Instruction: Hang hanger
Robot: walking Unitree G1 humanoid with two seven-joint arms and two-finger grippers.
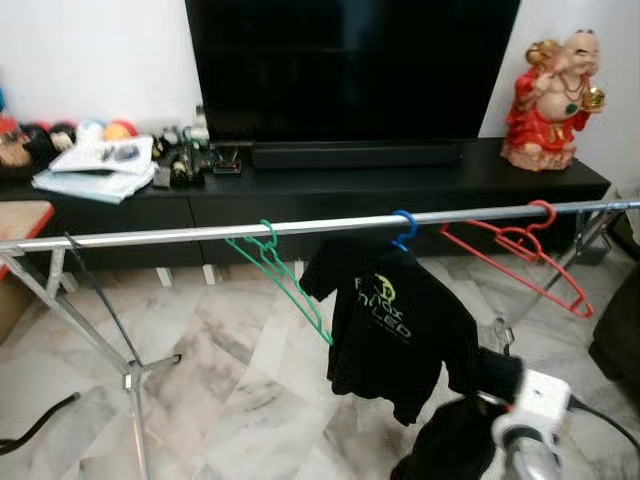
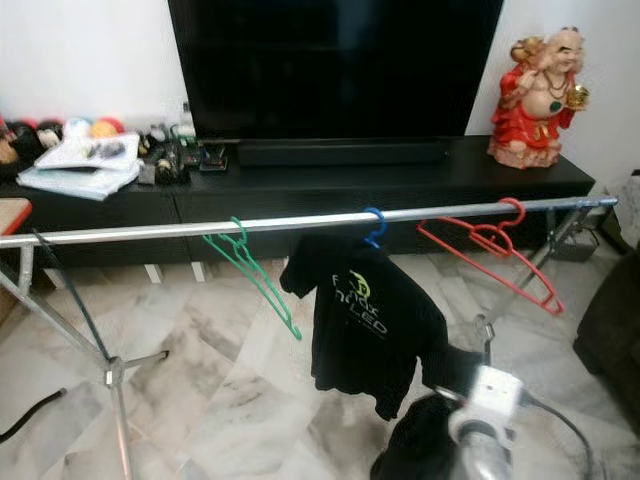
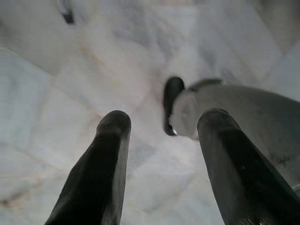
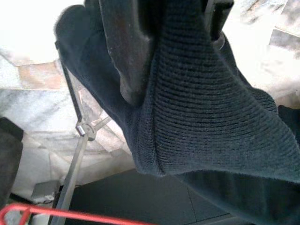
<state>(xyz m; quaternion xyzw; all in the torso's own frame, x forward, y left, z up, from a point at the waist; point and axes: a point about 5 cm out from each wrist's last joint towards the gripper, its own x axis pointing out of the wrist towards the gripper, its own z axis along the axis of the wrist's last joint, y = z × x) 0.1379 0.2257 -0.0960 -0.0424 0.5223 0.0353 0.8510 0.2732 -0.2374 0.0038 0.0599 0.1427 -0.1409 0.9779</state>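
A silver rail (image 1: pixel 180 236) of a clothes rack runs across the room. On it hang an empty green hanger (image 1: pixel 285 272), a blue hanger (image 1: pixel 404 228) carrying a black T-shirt (image 1: pixel 390 320) with a green and white print, and an empty red hanger (image 1: pixel 520 250). My right gripper (image 4: pixel 173 61) is low on the right, shut on the shirt's dark sleeve fabric (image 4: pixel 206 112), which covers most of its fingers. My left gripper (image 3: pixel 164 117) hangs open above the marble floor with nothing between its fingers.
Behind the rack stands a black TV console (image 1: pixel 400 185) with a large TV (image 1: pixel 350 70), a red figurine (image 1: pixel 548 100) and papers (image 1: pixel 95 165). Rack legs (image 1: pixel 130 375) spread on the marble floor. A dark seat (image 1: pixel 620 330) sits at the right edge.
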